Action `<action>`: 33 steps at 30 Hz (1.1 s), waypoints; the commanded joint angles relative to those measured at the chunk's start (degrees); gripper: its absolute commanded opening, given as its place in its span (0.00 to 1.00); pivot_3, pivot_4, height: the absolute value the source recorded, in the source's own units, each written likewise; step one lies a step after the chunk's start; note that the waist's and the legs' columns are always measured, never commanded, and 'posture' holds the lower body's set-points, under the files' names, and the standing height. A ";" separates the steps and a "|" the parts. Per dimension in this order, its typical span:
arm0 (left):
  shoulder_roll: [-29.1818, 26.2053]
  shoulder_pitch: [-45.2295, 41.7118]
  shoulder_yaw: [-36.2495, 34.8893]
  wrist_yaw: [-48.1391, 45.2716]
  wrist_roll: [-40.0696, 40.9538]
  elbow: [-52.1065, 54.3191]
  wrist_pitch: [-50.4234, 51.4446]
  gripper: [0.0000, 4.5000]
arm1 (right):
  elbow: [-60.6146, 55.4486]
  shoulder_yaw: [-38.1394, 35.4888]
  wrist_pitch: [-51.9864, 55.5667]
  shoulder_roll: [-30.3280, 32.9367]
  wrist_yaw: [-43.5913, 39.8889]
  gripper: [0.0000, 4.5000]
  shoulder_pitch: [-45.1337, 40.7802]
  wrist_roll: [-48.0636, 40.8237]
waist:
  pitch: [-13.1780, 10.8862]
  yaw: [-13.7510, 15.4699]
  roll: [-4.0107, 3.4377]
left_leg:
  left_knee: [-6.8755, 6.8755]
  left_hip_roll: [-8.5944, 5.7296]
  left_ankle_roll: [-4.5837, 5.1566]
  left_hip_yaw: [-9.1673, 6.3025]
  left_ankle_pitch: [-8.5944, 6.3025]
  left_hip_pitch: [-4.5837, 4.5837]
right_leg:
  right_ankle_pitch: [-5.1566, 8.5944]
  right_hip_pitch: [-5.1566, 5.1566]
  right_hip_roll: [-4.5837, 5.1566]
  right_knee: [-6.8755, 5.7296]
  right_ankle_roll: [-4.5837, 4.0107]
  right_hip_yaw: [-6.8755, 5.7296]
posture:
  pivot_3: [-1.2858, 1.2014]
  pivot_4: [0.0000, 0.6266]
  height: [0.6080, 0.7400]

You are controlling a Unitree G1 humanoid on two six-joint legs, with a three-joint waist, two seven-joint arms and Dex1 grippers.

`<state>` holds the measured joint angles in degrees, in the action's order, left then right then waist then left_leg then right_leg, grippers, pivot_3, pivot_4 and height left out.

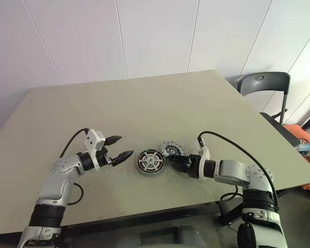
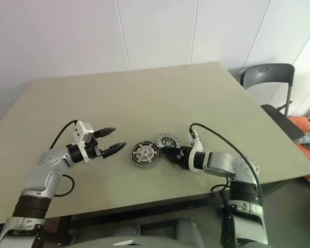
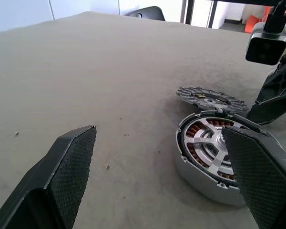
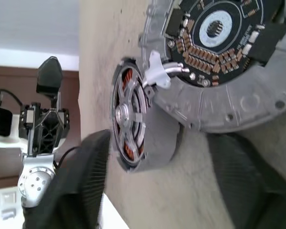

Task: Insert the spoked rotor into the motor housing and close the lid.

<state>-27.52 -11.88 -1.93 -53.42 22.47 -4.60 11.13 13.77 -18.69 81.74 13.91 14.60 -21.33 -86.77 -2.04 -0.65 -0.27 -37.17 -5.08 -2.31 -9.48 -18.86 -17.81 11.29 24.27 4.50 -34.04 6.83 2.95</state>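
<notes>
Head view: the housing point(image 1: 150, 161) lies on the table point(image 1: 144, 103) with the spoked wheel point(image 1: 150, 161) already seated, the lid point(image 1: 172, 150) just behind. Left wrist view: left gripper point(image 3: 162, 176) spread, ready to steady. Right wrist view: right gripper point(image 4: 162, 176) parted beside the lid, likely to lift it

— What do your arms look like?
— My left arm point(image 1: 57, 188) and my right arm point(image 1: 248, 178) wear smooth silver-grey shells, banded black at the joints. A white, boxy camera block point(image 1: 95, 138) sits on each wrist.

— Any wiring?
— A black cable point(image 1: 72, 140) loops from the left block back to the forearm; a longer black cable point(image 1: 232, 144) arcs over the right arm.

— And the fingers?
— Two per arm, black and tapering to points. Up close, my left fingers point(image 3: 69, 164) show a fine cross-hatched pad texture; my right fingers point(image 4: 81, 176) are ribbed.
</notes>
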 commanded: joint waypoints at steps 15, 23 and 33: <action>-3.29 0.25 -2.52 1.75 2.91 9.96 6.64 1.00 | -4.77 2.09 -12.48 -3.28 1.05 0.57 -2.15 6.61 | -0.06 -0.27 -0.09 | 0.02 0.01 0.00 0.02 0.00 0.22 | 0.01 -0.20 -0.03 -0.02 0.01 0.02 | 0.52 0.00 1.00; -2.66 1.66 -2.04 2.45 2.49 10.68 5.84 1.00 | -12.46 9.48 -11.60 -0.79 -9.18 0.50 -1.30 15.19 | -0.09 -0.16 -0.11 | 0.06 0.01 0.00 0.01 0.00 0.14 | 0.02 -0.12 -0.02 0.01 0.02 0.01 | 0.52 0.00 1.00; -1.89 -0.04 -1.72 0.07 0.53 2.14 0.34 1.00 | -14.57 10.06 -15.03 -1.33 -16.86 0.01 -1.37 22.52 | -0.10 -0.10 -0.10 | 0.06 0.01 0.00 0.02 0.00 0.07 | 0.02 -0.01 -0.02 0.00 0.02 0.01 | 0.52 0.00 1.00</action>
<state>-29.04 -10.25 -2.92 -52.73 23.15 -2.20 13.38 1.86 -8.30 67.53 12.92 -0.57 -21.48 -64.18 -2.14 -0.74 -0.37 -37.11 -5.07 -2.30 -9.47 -18.86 -17.76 11.31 24.27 4.48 -34.03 6.85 2.96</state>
